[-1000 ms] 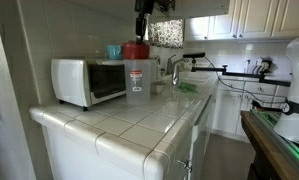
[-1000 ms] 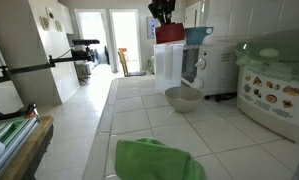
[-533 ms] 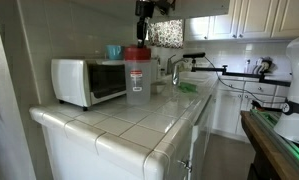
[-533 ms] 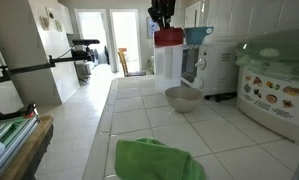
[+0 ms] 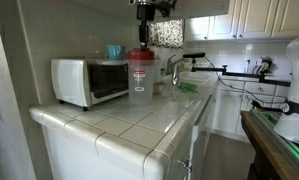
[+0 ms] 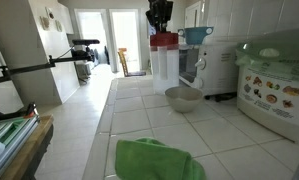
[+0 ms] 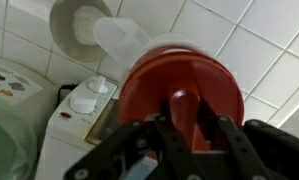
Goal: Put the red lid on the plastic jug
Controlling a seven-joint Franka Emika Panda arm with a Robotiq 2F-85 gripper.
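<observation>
The red lid rests level on the top of the clear plastic jug, which stands on the tiled counter beside the white toaster oven. Both exterior views show this, with the lid over the jug. My gripper hangs straight down over them. In the wrist view its fingers are closed on the raised knob of the lid, and the jug's translucent body shows beyond the lid's rim.
A teal bowl stands on the toaster oven, right beside the jug. On the counter are a metal bowl, a green cloth and a white food-scrap bin. A sink faucet is behind the jug.
The lid came down a little with the gripper and shifted sideways until it sits on the jug's top. The jug has moved slightly.
</observation>
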